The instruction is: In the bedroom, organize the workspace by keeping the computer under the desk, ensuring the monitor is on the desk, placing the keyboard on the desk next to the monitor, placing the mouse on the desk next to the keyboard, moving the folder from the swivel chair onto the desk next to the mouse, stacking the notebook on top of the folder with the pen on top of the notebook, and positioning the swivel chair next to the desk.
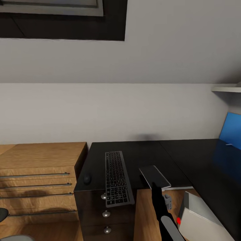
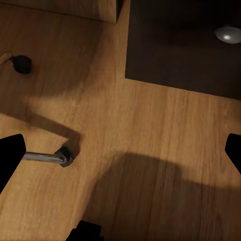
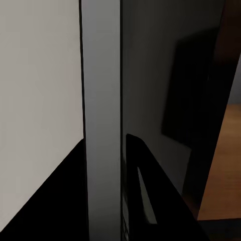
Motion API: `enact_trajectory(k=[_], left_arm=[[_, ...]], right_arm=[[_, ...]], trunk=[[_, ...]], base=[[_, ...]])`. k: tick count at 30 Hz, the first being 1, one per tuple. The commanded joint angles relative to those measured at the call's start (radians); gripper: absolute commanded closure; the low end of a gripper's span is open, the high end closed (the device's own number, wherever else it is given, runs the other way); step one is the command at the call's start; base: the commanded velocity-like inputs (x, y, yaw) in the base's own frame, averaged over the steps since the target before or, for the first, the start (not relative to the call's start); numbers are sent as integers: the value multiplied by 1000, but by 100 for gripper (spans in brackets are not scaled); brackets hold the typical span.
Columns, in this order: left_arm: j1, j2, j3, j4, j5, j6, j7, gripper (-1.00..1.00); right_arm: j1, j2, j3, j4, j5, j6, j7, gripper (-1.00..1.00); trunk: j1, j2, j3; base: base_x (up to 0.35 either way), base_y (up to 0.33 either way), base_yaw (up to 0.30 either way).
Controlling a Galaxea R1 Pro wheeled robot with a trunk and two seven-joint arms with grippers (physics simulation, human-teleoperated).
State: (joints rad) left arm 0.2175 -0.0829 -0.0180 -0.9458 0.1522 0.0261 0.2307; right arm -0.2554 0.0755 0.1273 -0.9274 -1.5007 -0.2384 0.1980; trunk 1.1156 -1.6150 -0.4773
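Head view: right gripper (image 1: 157, 185) clamps the folder's (image 1: 154, 176) near edge over the desk (image 1: 140, 157), beside the keyboard (image 1: 117, 177).

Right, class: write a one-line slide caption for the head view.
Keyboard and mouse on a black desk; the right arm holds a flat grey object over its edge.

Rear wall (image 1: 117, 110) plain white, meeting a sloped ceiling section (image 1: 160, 43) above. Dark-framed window (image 1: 67, 20) at far upper left. White shelf (image 1: 226, 88) projects from the far right. Wooden dresser (image 1: 40, 174) at left, with four horizontal metal bar handles. Floor (image 2: 150, 150) is warm wood plank, crossed by soft shadows. Lighting even and diffuse.
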Motion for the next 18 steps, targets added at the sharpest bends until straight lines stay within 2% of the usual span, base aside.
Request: enact_trajectory(k=[1, 2, 3, 15, 18], left_arm=[[0, 0, -2, -2, 9, 3, 5, -100], [0, 0, -2, -2, 9, 3, 5, -100], [0, 0, -2, -2, 9, 3, 5, -100], [0, 0, -3, -2, 9, 3, 4, -100], [0, 1, -3, -2, 9, 3, 4, -100]], right_arm=[[-1, 0, 3, 1, -12, -5, 8, 100], [-1, 0, 3, 1, -12, -5, 8, 100], [-1, 0, 3, 1, -12, -5, 8, -100], [-1, 0, 3, 1, -12, -6, 8, -100], [-1, 0, 3, 1, -12, -6, 8, -100]], trunk=[[0, -1, -1], [0, -1, -1], [0, -1, -1], [0, -1, -1], [0, -1, -1]], base=[[0, 0, 0], [0, 0, 0], [0, 0, 0], [-3, 0, 0], [-234, 0, 0]])
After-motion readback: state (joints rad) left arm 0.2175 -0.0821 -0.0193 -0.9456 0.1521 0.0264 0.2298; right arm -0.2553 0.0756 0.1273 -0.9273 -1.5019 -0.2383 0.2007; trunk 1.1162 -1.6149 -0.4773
